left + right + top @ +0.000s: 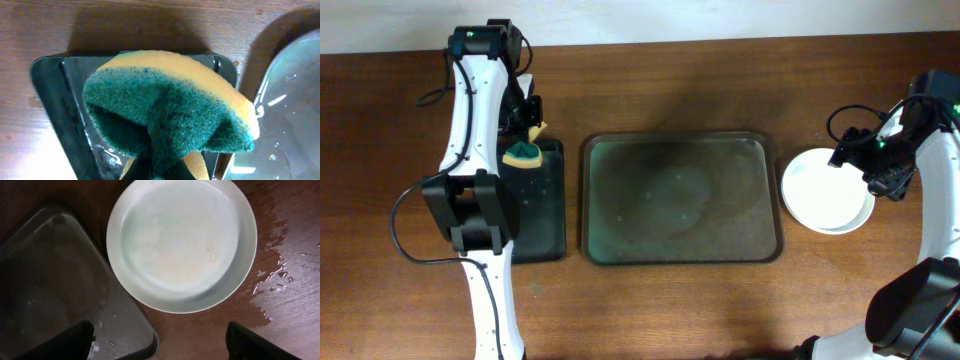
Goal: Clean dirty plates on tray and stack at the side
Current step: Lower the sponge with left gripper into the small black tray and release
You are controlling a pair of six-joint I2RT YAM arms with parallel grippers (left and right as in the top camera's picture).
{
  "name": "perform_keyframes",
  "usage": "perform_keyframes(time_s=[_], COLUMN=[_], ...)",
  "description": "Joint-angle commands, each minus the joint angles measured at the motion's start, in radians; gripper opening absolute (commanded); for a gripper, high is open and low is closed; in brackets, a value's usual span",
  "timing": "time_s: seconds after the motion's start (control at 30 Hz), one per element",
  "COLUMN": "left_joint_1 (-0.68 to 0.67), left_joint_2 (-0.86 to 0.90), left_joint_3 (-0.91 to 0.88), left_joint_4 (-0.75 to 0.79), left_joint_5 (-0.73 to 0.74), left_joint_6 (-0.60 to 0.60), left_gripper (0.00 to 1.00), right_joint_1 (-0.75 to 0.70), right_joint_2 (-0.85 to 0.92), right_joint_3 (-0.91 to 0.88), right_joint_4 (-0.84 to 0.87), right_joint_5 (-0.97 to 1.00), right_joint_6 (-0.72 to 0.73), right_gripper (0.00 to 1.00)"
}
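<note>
The left jaws are clamped on a sponge (170,100), green face forward and folded where the grip pinches it. The jaws themselves are almost wholly hidden behind it. The right jaws stand wide apart and hold nothing; their two tips show at the lower corners of the right wrist view.

Location of the work: the plates (820,190) sit stacked on the surface (670,310) just beside the tray's right short edge. The tray (620,200) carries no plate. The top plate (182,240) shows a faint green mark and a faint wet sheen. A second rim shows below it in the overhead view, but the number of plates in the stack cannot be read with certainty. Water (272,275) lies on the surface beside the stack.

Governing relation: the stack lies directly ahead of and below the right jaws, so the right arm (935,170) is much the nearer. The left arm (470,110) is well apart from the stack, with the whole length of the tray between them. The sponge hangs over the far end of the black tray (542,225), which lies just beside the tray's left short edge with its long axis at right angles to the tray's.

Assessment: cleaning and stacking look complete or nearly so. The likely remaining moves are to lower the sponge straight down onto the black tray and to draw the right arm clear. The wet surface by the stack is a minor slip risk if the plates are nudged.
</note>
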Motion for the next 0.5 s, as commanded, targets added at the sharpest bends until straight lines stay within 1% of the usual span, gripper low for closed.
perform_keyframes(time_s=[0.0,0.1,0.27,0.33,0.47], left_joint_1=[-0.002,-0.003,-0.010,-0.010,-0.010], left_joint_2=[-0.140,-0.217,-0.373,-0.439,-0.592], left_joint_3=[-0.002,-0.031,-0.130,-0.208,-0.513], left_joint_4=[-0.002,-0.002,0.006,0.035,0.205], left_joint_5=[-0.037,-0.037,-0.053,-0.053,-0.043], left_joint_6=[-0.032,-0.043,-0.050,-0.050,-0.084], left_gripper=[0.00,0.00,0.00,0.00,0.00], right_joint_1=[0.006,0.006,0.006,0.006,0.006], right_joint_2=[-0.013,-0.013,-0.013,-0.013,-0.013], right_joint_3=[0.014,0.014,0.014,0.014,0.014], right_joint_4=[0.006,0.007,0.011,0.013,0.012], right_joint_5=[-0.006,-0.005,-0.005,-0.005,-0.005], right_joint_6=[-0.013,-0.015,-0.039,-0.039,-0.040], right_gripper=[0.86,0.90,0.92,0.92,0.92])
